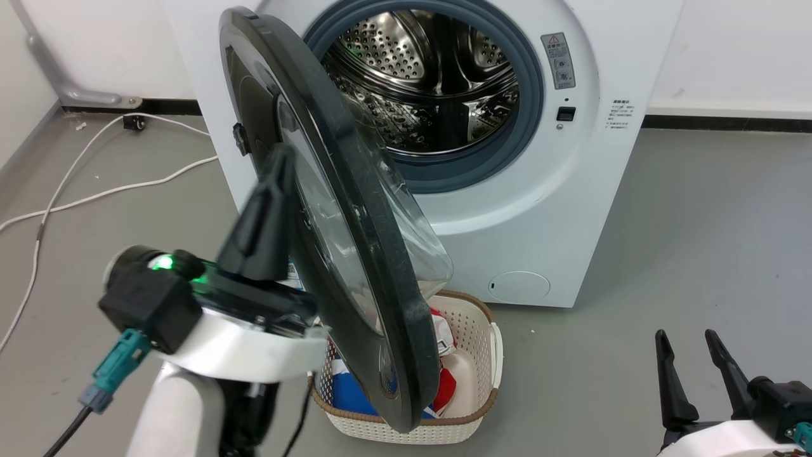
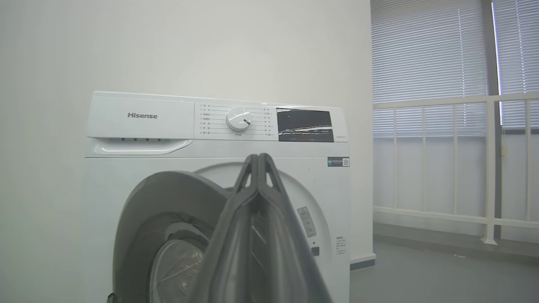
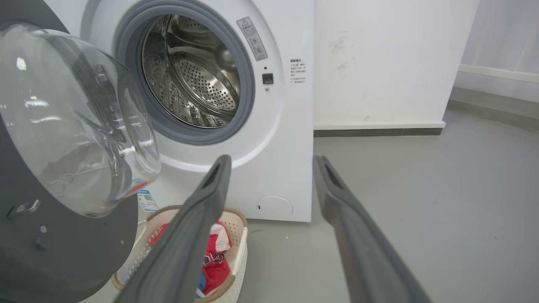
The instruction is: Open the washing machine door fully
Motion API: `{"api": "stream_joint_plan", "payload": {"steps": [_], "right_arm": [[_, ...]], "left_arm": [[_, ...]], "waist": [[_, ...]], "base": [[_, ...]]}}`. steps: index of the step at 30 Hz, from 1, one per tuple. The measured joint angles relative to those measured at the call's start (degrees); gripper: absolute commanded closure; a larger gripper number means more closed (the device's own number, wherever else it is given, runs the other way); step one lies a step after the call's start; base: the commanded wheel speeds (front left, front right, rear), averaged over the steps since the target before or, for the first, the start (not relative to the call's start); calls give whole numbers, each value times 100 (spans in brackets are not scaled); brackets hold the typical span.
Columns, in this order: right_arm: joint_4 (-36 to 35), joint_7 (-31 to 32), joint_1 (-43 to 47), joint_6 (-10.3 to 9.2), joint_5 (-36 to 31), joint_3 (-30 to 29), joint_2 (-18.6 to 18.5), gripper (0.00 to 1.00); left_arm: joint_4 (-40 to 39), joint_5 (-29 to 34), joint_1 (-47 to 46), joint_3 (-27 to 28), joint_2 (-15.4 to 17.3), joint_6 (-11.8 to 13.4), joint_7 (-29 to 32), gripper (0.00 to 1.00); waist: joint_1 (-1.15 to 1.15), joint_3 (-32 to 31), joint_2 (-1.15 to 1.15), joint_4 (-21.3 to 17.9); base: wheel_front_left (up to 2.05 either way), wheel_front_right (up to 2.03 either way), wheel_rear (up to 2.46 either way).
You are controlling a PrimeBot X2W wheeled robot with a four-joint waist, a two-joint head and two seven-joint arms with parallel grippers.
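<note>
while the left gripper [image 1: 279,166], fingers pinched empty, sits at the outer face of the washing machine door [image 1: 365,235], a nudge could swing it shut; the right gripper [image 1: 694,346] waits splayed.

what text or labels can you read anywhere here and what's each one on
"Hisense": on the detergent drawer front, left wrist view.
Print around the dial: too small to read.
Grey warning sticker right of the drum: symbols and print, too small to read.
Small black print further right: too small to read.
Dark sticker under the display: blurred.
</note>
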Motion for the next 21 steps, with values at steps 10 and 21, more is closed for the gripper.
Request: {"api": "stream_joint_plan", "payload": {"steps": [10,21], "right_arm": [[44,16,17,0,16,-31,1,0],[43,58,16,0,41,-12,2,0]], "left_arm": [[-695,-950,320,-1773,307,-49,1206,100],[-299,-1383,698,-2966,680,-58,1816,100]], "waist": [[0,-42,0,74],[0,-5,0,145]], "base": [[0,0,0],[0,0,0]]}}
